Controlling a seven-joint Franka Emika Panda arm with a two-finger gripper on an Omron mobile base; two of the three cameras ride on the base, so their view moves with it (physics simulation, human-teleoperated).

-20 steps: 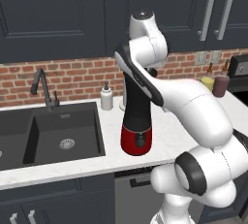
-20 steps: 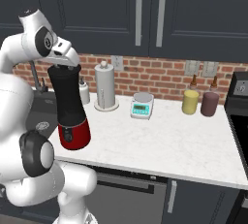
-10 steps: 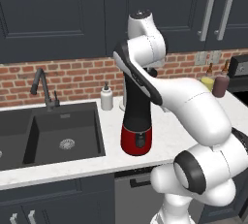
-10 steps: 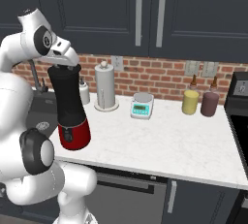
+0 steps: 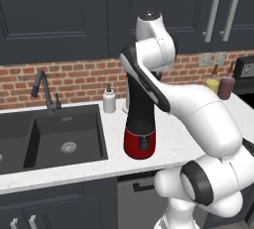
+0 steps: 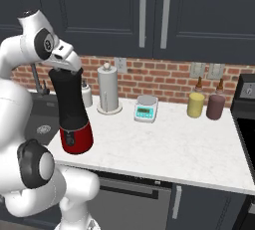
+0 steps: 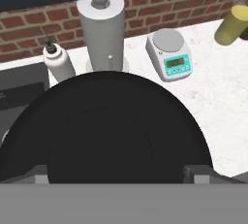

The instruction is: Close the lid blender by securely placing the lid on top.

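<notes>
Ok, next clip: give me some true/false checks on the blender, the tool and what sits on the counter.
1. The blender stands upright on the counter, right of the sink. True.
2. The scale lies in the sink. False: it sits on the counter, right of the paper towel roll.
3. The tool is at the top of the blender jar. True.
4. The blender's base is blue. False: it is glossy red.
5. In the hand view a round black disc, the lid, lies close below the camera. True.
6. The soap bottle lies tipped over. False: it stands upright by the wall.
</notes>
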